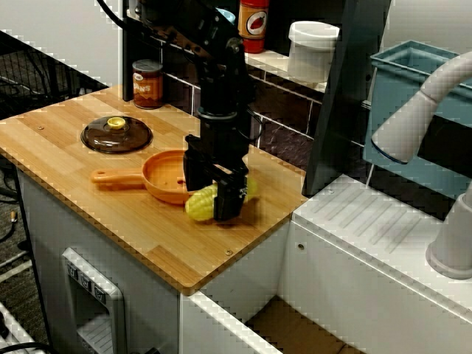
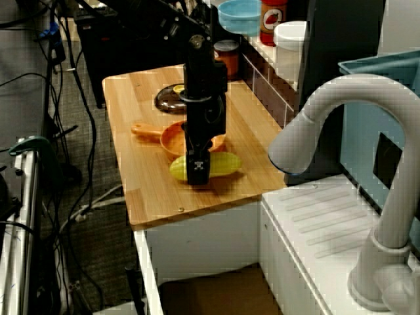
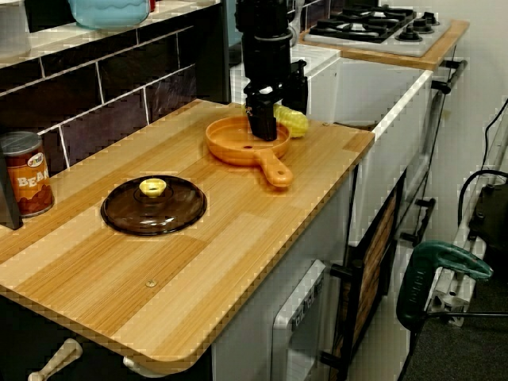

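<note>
My claw [image 1: 214,198] sits astride the yellow corn [image 1: 198,205] just beside the orange pan [image 1: 156,175], seemingly at the gripping stage; whether my fingers pinch the corn I cannot tell.

The single black arm [image 1: 221,66] comes down from the upper back and bends at its last joint, so that the final segment stands almost vertical. The wrist [image 1: 217,129] sits straight below it, and neither the view from the front nor the view from the sink side shows any tilt. The gripper [image 1: 215,200] points directly downward and is held very low. Its two flat black fingers [image 1: 230,195] hang parallel to each other. The jaws stand partly apart with a gap between them. Whether they are pressing cannot be told from any view. In the view from the opposite end, only the narrow side of the gripper shows.
</note>
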Tool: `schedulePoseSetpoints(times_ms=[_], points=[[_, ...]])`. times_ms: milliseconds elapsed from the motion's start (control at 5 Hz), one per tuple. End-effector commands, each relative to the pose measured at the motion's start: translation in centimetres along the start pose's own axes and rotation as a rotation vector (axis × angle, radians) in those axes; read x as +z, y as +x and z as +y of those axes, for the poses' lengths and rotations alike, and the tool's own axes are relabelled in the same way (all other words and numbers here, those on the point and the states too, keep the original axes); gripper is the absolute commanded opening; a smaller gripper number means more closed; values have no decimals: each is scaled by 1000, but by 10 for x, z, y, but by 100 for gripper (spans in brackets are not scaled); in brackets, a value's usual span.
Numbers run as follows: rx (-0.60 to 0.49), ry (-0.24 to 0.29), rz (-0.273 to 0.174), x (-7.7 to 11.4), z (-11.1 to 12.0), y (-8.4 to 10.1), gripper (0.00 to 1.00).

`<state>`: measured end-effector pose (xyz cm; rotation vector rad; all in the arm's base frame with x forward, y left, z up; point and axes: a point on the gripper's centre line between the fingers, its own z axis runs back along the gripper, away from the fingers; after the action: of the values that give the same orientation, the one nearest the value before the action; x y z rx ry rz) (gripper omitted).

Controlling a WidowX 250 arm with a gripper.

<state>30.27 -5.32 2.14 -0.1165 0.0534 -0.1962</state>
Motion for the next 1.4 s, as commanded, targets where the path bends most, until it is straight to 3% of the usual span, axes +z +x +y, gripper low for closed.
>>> schedulePoseSetpoints(times_ms=[0, 200, 600, 1200], points=[[-51, 9, 30, -14, -34, -20, 100], [-40, 0, 24, -10, -28, -20, 100], [36, -74, -17, 11, 15, -11, 100], [124, -45, -90, 14, 60, -5, 100]])
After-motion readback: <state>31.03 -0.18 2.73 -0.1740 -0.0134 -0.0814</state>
